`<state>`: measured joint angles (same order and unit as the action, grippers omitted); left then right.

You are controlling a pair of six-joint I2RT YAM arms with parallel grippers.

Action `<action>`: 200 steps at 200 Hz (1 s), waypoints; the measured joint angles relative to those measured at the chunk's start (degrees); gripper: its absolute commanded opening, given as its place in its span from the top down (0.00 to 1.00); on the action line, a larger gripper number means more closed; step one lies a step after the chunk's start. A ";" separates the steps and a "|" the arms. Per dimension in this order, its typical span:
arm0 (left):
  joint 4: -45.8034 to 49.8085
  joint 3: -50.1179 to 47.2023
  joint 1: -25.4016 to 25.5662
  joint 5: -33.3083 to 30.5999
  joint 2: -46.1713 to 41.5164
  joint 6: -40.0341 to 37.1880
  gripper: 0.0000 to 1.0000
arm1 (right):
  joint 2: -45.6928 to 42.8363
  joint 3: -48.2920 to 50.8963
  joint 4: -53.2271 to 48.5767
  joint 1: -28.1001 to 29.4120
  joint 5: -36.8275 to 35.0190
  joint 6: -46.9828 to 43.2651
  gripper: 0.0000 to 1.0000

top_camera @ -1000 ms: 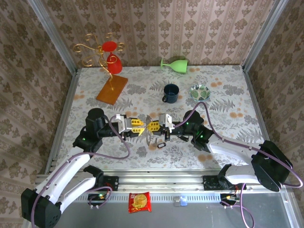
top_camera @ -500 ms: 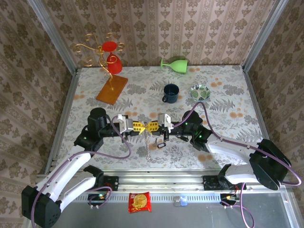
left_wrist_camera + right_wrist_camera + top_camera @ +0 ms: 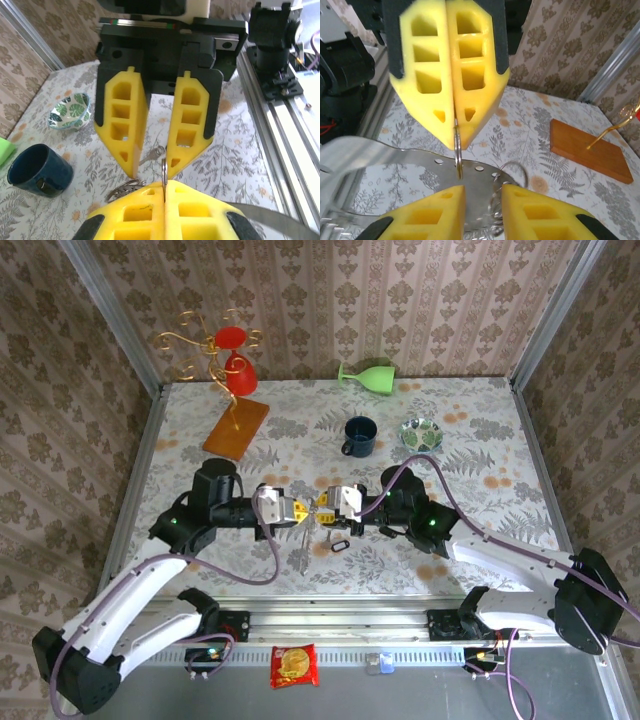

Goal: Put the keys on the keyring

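1. Left gripper: yellow fingers pressed flat together, pinching the keyring. The ring shows edge-on as a thin upright wire coming out of the fingertips.
2. Right gripper: fingers parted with a clear gap. It sits tip to tip with the left gripper, and the ring's edge points into that gap.
3. Left wrist view: a small silver key lies on the table below, seen through the right gripper's gap.
4. Right wrist view: a small wire loop shows between the right fingers. No firm hold can be made out.
5. Both grippers meet above the middle of the table, somewhat toward its near edge.
6. A key with a black head lies flat on the table, just on the near-edge side of the grippers.
7. Blue mug stands upright between the grippers and the far edge, with a patterned bowl near it on its right.
8. Green glass lies on its side at the far edge.
9. Gold wire stand on a wooden base sits at the far left corner.
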<state>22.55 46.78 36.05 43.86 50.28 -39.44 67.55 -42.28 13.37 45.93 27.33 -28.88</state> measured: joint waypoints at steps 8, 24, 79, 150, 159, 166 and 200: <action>1.84 1.01 0.74 -1.05 0.87 -1.20 1.00 | 0.00 -0.17 -0.98 0.24 -0.26 -0.44 0.73; 4.68 2.47 1.92 -2.86 2.32 -2.97 1.00 | 0.04 -0.59 -2.91 0.92 -0.68 -1.16 0.74; 8.92 4.07 3.56 -8.70 4.28 -5.64 1.00 | 0.07 -1.05 -4.90 1.97 -1.20 -2.05 0.72; 9.64 4.42 4.50 -11.37 4.48 -6.12 1.00 | 0.48 -1.09 -5.88 2.62 -2.14 -2.78 0.75; 9.73 4.42 4.66 -11.37 4.48 -6.27 1.00 | 0.96 -1.22 -5.79 2.86 -2.14 -2.64 0.76; 9.79 4.42 4.79 -11.37 4.48 -6.32 1.00 | 1.40 -1.29 -5.77 3.06 -2.16 -2.64 0.77; 10.27 4.42 4.98 -11.37 4.48 -6.49 1.00 | 2.40 -1.29 -5.05 3.48 -2.29 -2.27 0.85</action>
<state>32.82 51.20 41.04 32.49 54.76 -45.93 69.95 -43.57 8.32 49.41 25.04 -31.16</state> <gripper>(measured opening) 0.053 0.181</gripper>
